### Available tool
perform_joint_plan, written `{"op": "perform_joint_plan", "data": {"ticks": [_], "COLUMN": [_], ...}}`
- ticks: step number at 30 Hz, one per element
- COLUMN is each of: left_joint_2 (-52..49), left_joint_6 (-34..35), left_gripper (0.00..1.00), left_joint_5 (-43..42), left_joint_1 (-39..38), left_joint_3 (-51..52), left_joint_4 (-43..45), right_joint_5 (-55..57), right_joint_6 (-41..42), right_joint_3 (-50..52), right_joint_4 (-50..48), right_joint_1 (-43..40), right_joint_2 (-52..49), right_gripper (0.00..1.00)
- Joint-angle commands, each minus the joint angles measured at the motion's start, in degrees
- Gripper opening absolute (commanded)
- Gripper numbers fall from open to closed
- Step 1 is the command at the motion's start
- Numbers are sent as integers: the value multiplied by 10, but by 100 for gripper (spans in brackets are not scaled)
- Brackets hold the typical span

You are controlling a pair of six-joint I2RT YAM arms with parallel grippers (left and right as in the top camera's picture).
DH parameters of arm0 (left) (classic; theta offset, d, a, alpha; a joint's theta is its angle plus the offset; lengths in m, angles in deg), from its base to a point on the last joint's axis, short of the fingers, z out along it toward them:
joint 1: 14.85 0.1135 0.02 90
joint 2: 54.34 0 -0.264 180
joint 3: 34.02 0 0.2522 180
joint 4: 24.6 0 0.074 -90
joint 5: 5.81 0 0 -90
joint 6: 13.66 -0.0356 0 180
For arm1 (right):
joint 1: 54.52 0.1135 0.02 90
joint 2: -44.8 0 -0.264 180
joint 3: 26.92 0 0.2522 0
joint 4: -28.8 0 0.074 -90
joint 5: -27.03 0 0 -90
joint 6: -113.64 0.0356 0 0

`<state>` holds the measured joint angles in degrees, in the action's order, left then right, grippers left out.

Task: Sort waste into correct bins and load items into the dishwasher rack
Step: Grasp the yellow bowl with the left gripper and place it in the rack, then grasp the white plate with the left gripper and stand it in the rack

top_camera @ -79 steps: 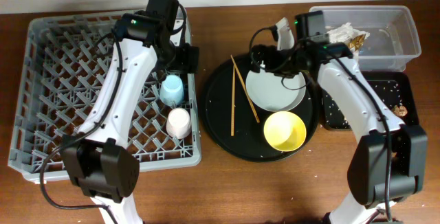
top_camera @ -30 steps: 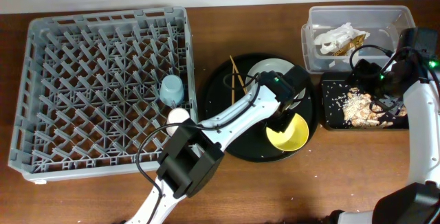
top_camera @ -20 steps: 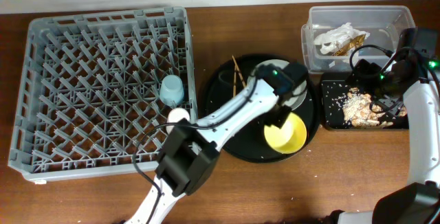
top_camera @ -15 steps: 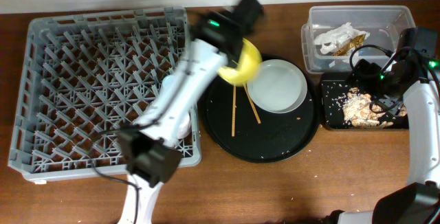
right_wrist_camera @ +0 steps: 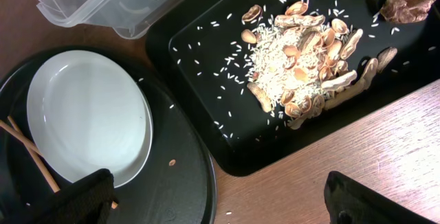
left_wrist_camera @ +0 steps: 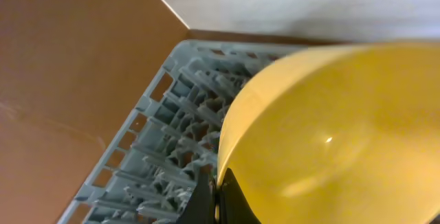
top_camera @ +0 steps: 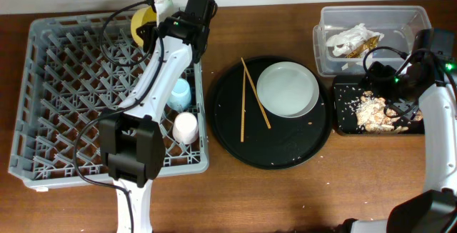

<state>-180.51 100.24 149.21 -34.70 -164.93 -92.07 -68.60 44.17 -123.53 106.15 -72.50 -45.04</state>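
Gone from the middle of the brown table (top_camera: 285,197), the yellow plastic bowl (top_camera: 141,23) now hangs over the grey lattice dishwasher rack (top_camera: 64,97) at the far edge — rim pinched in the left gripper (left_wrist_camera: 216,200), likely ready for slotting — while the right gripper (right_wrist_camera: 230,200) gapes empty by the right edge.

Bright, even light; soft shadows

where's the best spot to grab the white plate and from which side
Probably its rim on the side facing the shallow black tray, pinched from above. The plate lies flat on the round tray, so only the raised edge offers a hold, and the chopsticks crowd the opposite side.
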Motion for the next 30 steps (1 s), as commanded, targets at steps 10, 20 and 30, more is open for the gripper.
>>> {"op": "perform_joint_plan", "data": {"ticks": [10, 20, 30], "left_joint_2": [-50, -95, -95], "left_joint_6": [-469, -474, -474], "left_gripper": [0, 0, 13], "left_joint_5": [70, 89, 35], "left_joint_1": [-12, -15, -68], "left_joint_3": [2, 2, 2], "left_joint_4": [218, 245, 245], "right_joint_5": [-3, -3, -3], "right_joint_6": [-1, -1, -1], "right_joint_3": [-6, -6, -6], "right_joint_4": [0, 0, 0], "right_joint_1": [-1, -1, -1], "right_joint_2": [2, 2, 2], "right_gripper": [98, 98, 98]}}
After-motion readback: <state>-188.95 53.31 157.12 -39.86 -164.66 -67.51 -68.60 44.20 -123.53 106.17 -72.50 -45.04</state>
